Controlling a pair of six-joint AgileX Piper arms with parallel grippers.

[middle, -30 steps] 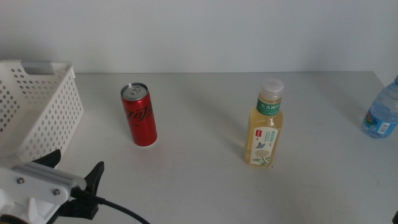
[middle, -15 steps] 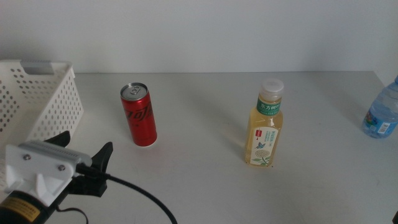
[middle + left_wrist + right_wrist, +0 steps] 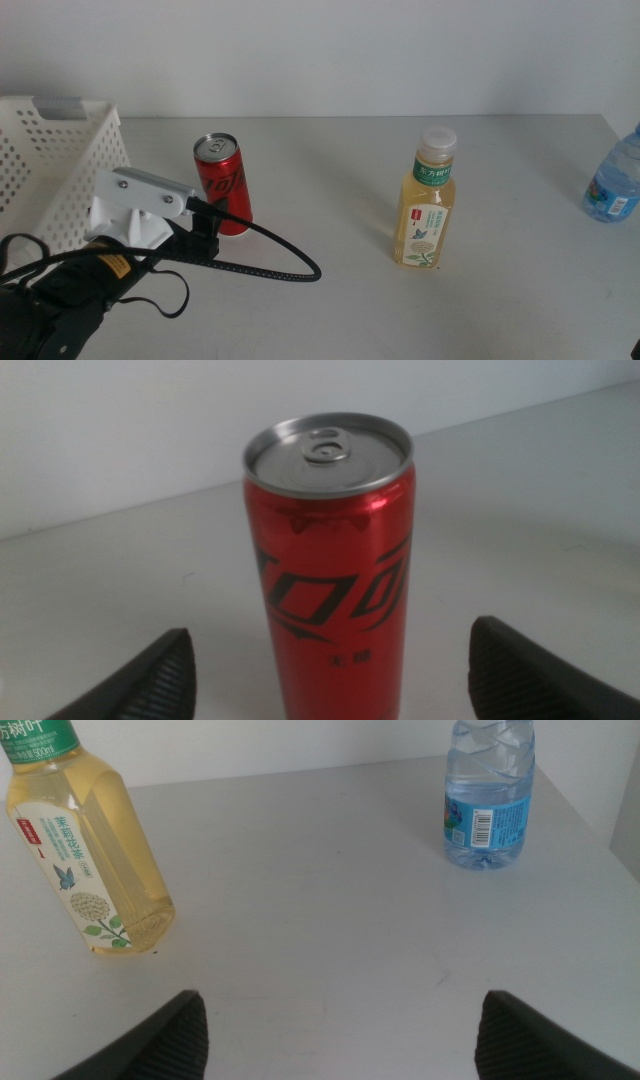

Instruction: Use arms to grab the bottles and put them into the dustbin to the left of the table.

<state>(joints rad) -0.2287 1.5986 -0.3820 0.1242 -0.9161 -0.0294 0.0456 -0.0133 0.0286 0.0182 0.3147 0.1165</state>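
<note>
red can [image 3: 330,560] upright between the spread left end effector [image 3: 330,670] jaws

Plain white wall [image 3: 330,55] behind desk's far edge, bare, unmarked, evenly lit, spanning full width of middle view. Same wall across background in left wrist view [image 3: 120,430], slightly blurred. Again above desk edge in right wrist view [image 3: 260,745], pale strip. Nothing else off-task in view.

Water bottle [image 3: 614,184] cut by edge; can [image 3: 223,184] base partly hidden behind arm.
</note>
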